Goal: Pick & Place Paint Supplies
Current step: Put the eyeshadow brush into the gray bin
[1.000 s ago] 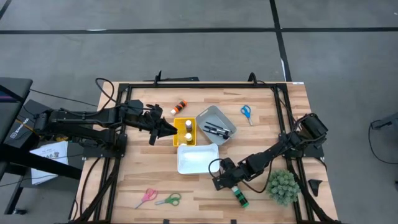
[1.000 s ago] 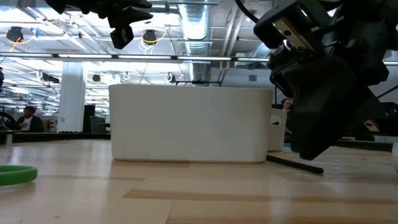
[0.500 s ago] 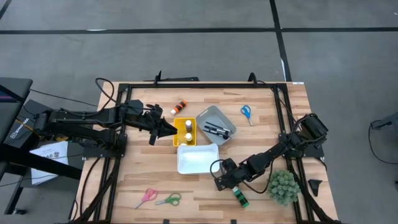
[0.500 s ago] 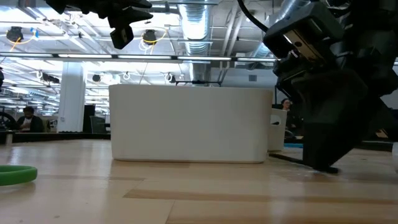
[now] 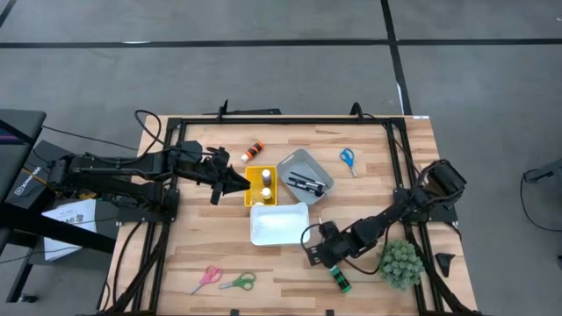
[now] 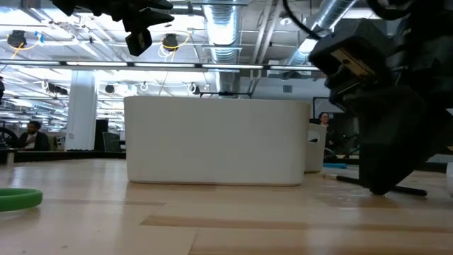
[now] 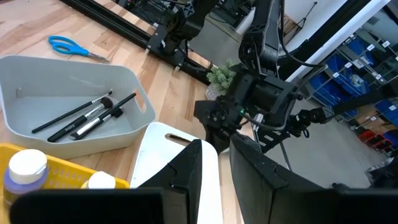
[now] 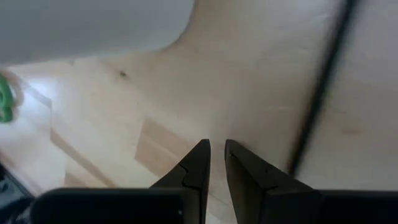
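A thin dark paintbrush [image 8: 323, 87] lies flat on the wooden table just right of the white tray [image 5: 278, 223]; it also shows in the low view [image 6: 403, 188]. My right gripper [image 5: 314, 253] is low over the table next to the brush. Its fingers [image 8: 198, 163] are almost together and empty, and the brush is off to one side of them. My left gripper [image 5: 232, 181] waits above the left side of the yellow tray [image 5: 262, 185], which holds two bottles. It is slightly open and empty [image 7: 214, 168]. A green bottle [image 5: 339, 277] lies near my right gripper. My right gripper points down at the table beside the paintbrush [image 8: 301, 155]. The brush runs past the outer side of one finger, and I cannot tell whether that finger touches it.
A grey tray [image 5: 305, 175] holds several brushes. An orange bottle [image 5: 254, 150] and blue scissors [image 5: 348, 159] lie toward the far edge. Pink scissors [image 5: 207, 277] and green scissors [image 5: 238, 282] lie near the front edge. A fuzzy green plant [image 5: 399, 263] stands at the right.
My right gripper has moved low over the table toward the right edge, away from the white tray. In the low view the paintbrush has slid the same way.
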`<action>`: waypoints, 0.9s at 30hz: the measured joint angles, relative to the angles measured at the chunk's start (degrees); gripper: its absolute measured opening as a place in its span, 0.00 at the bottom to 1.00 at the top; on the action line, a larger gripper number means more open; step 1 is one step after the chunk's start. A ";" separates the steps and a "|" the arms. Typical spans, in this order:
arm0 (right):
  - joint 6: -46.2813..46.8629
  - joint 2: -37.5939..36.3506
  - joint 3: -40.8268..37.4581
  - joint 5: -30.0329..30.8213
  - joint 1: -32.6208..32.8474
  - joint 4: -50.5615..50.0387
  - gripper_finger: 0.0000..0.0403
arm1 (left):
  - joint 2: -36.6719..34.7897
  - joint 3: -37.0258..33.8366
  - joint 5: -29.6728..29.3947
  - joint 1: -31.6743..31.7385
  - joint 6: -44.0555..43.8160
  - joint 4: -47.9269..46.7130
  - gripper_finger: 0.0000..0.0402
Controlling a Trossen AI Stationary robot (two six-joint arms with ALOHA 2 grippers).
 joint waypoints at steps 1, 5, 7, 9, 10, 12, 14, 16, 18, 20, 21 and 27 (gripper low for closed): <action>0.59 -0.43 -0.12 1.32 0.36 -0.49 0.12 | 0.01 0.00 0.00 0.00 0.00 0.00 0.19; 3.75 -4.18 -0.12 7.36 2.04 -1.82 0.12 | 0.01 0.00 0.00 0.00 0.00 0.00 0.19; 6.31 -6.60 -0.04 11.14 2.81 -4.89 0.12 | 0.01 0.00 0.00 0.00 0.00 0.00 0.19; 9.10 -9.38 -0.05 14.57 3.26 -10.27 0.12 | 0.00 0.00 0.00 0.00 0.00 0.01 0.19; 10.28 -10.63 -0.05 15.61 3.10 -12.62 0.12 | 0.00 0.00 -0.02 -0.01 0.00 0.00 0.19; 11.67 -12.57 0.00 16.06 2.16 -17.85 0.12 | 0.01 0.00 -0.05 -0.01 0.00 0.02 0.19; 11.67 -13.44 -0.02 15.36 0.32 -21.87 0.12 | 0.00 0.00 -0.22 0.00 0.00 0.01 0.19; 10.75 -13.64 -0.02 12.63 -2.28 -24.43 0.12 | 0.01 0.00 -0.28 -0.02 0.00 0.04 0.19; 7.74 -13.11 -0.02 7.89 -5.77 -24.49 0.12 | 0.00 0.00 -0.40 -0.02 0.00 0.04 0.19; 3.05 -11.57 -0.02 3.01 -9.74 -22.27 0.14 | -0.01 0.00 -0.48 -0.01 0.00 0.11 0.19; 0.53 -10.70 -0.04 1.15 -11.51 -20.43 0.15 | 0.00 0.00 -0.48 -0.01 -0.12 0.13 0.19; -5.27 -8.94 0.00 -0.84 -16.87 -15.84 0.28 | -0.01 0.00 -0.61 -0.02 -2.52 0.13 0.19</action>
